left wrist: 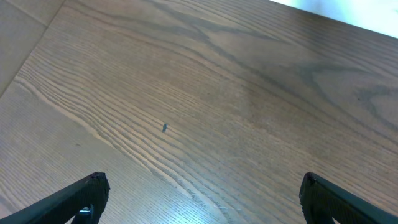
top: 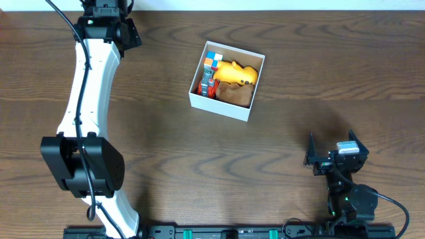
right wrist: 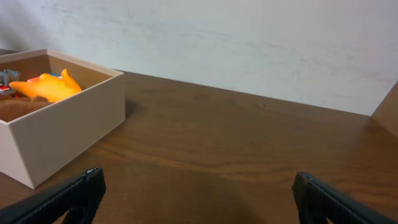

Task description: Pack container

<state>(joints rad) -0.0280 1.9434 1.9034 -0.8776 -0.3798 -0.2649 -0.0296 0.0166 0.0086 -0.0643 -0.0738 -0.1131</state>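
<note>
Fingers: four, all apart; container: one.

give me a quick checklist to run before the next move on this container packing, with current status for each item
1. left gripper open, nothing between its fingers: ok
2. right gripper open, nothing held: ok
3. container upright on the table, top open: ok
4. yellow toy, coloured block toy and brown soft item inside the container's walls: ok
5. both grippers apart from the container: ok
6. contents sit below the rim: cannot tell
</note>
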